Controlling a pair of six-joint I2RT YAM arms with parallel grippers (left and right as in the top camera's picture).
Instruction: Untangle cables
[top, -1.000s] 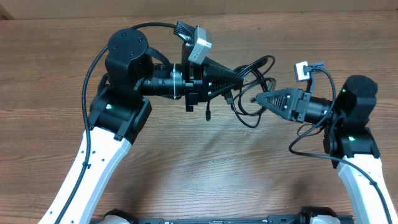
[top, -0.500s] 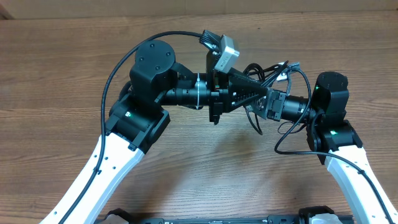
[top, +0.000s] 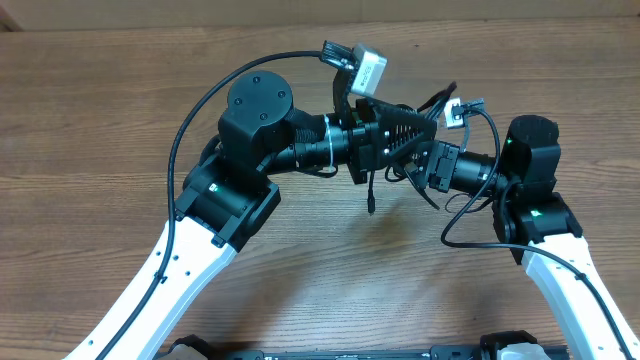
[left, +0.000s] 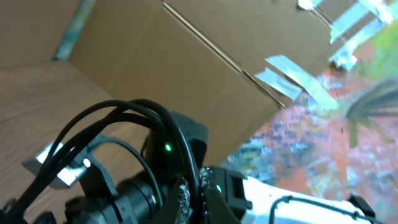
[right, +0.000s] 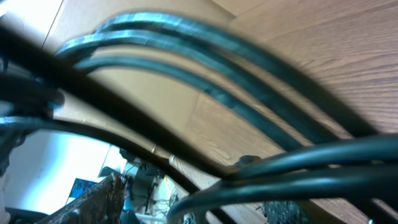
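The cables (top: 441, 99) are a tangle of thin black strands bunched between the two grippers, above the table's middle right. One plug end (top: 371, 207) hangs down from the bundle. My left gripper (top: 424, 140) is shut on a strand; in the left wrist view its jaws (left: 198, 200) pinch a black strand, and loops of the cables (left: 140, 112) arch to the left. My right gripper (top: 421, 166) meets it tip to tip and is partly hidden under it. In the right wrist view the right gripper (right: 193, 208) stands open, with blurred strands of the cables (right: 249, 93) crossing between its fingers (right: 99, 198).
The wooden table (top: 90, 110) stretches to the left and front. Thick black arm cables (top: 190, 110) loop over the left arm, and another loops beside the right arm (top: 470, 225). A brown cardboard wall (left: 186, 68) stands behind the table.
The right gripper moved left to meet the left gripper. The left arm shifted right and rolled its wrist, and a plug end now dangles below the bundle.
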